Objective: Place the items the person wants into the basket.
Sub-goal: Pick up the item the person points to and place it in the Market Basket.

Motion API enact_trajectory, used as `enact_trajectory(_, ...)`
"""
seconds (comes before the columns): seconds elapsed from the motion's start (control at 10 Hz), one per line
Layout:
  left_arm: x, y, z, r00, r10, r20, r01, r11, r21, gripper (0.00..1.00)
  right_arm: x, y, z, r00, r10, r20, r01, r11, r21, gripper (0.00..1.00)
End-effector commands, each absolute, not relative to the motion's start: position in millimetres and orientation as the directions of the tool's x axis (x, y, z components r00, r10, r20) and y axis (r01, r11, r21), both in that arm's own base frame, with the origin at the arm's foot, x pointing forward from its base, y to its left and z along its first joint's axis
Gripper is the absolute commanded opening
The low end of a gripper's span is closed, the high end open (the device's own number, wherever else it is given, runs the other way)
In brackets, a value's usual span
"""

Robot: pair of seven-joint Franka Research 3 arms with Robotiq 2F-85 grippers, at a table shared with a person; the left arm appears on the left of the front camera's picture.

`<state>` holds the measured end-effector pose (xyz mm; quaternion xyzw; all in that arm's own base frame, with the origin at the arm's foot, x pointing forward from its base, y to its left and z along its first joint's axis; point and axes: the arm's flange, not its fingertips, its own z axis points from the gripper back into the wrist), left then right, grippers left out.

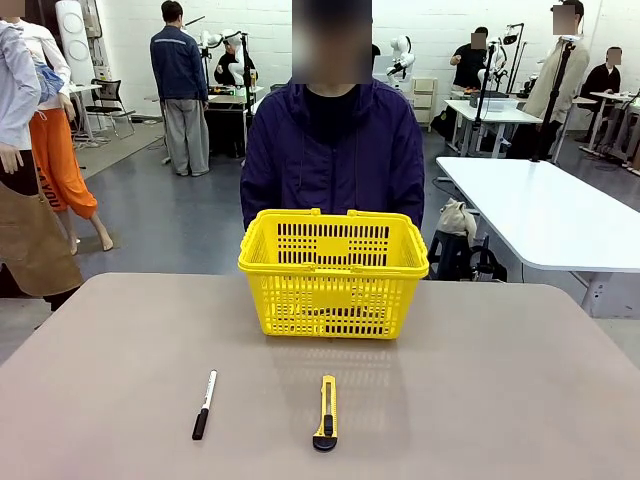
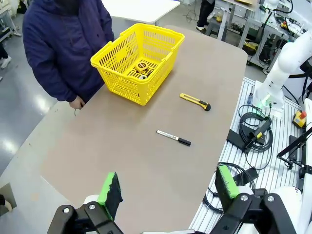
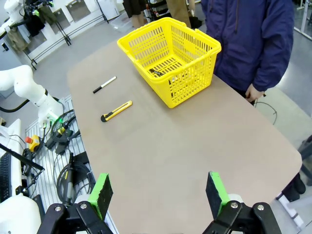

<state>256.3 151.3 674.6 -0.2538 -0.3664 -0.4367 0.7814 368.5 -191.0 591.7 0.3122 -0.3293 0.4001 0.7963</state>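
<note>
Slotted yellow plastic basket (image 1: 333, 273) at the desk's (image 1: 520, 400) far edge, tape measure (image 2: 142, 67) inside. Slim white marker (image 1: 204, 404), utility knife (image 1: 326, 411) near front edge. Left gripper (image 2: 168, 191), right gripper (image 3: 158, 191) released.

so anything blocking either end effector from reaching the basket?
Nothing visible. Both the left end effector and right end effector hang open above bare table. The marker and utility knife lie flat short of the basket, low enough to pass over.

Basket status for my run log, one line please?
basket: tape measure inside | marker, utility knife: on table | both grippers open, raised
</note>
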Motion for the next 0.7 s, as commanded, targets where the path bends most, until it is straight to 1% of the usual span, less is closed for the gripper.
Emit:
enact_trajectory(0.0, 255.6, 151.8, 675.7, 0.344, -0.496, 0.797, 0.87, 0.487, -0.073, 1.0, 369.8, -190.7, 593.3, 0.458, 0.438, 0.773, -0.848, 0.477, 0.232, 1.0)
enact_trajectory(0.6, 255.6, 151.8, 675.7, 0.344, -0.496, 0.797, 0.87, 0.487, -0.073, 1.0, 369.8, -190.7, 593.3, 0.458, 0.438, 0.773, -0.848, 0.477, 0.232, 1.0)
